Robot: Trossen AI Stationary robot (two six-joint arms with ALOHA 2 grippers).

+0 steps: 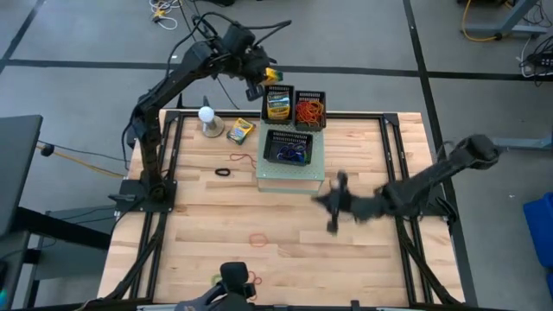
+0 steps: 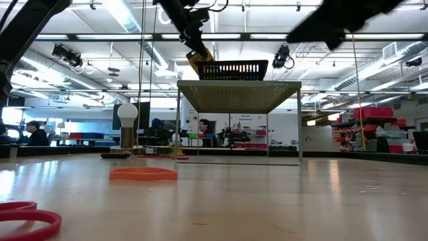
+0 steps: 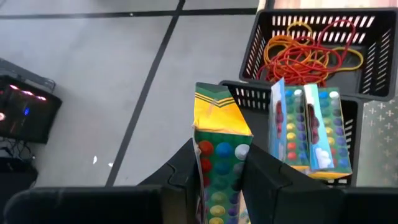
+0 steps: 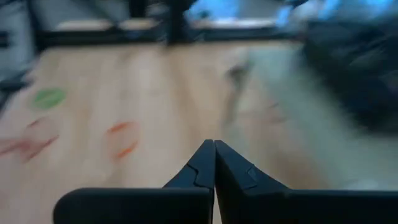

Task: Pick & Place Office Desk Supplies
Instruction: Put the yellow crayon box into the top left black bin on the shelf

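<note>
My left gripper (image 3: 219,163) is beyond the table's far edge, shut on a yellow-green crayon box (image 3: 216,130) just left of a black basket (image 3: 348,118) that holds more crayon boxes (image 3: 305,127). The neighbouring basket (image 3: 373,37) is filled with orange and red rubber bands (image 3: 311,53). My right gripper (image 4: 214,149) is shut and empty, above the table right of centre (image 1: 332,218). Another crayon box (image 1: 240,130) lies flat on the table. Loose bands lie about: black (image 1: 223,172), red (image 1: 240,158), orange (image 1: 259,238). My left gripper pinches the crayon box by its lower part (image 3: 217,180), one finger (image 3: 183,171) on each broad face. The box stands upright in the hold with its flap end (image 3: 214,102) away from the fingers. It is lifted clear, above the floor beside the basket.
A third black basket (image 1: 288,149) with blue things inside sits on a mesh stand (image 1: 290,173) at the table's middle far part. A white ball on a round base (image 1: 207,117) stands at the far left. More bands (image 1: 251,278) lie at the near edge. Bare wood shows on the near half (image 1: 363,259).
</note>
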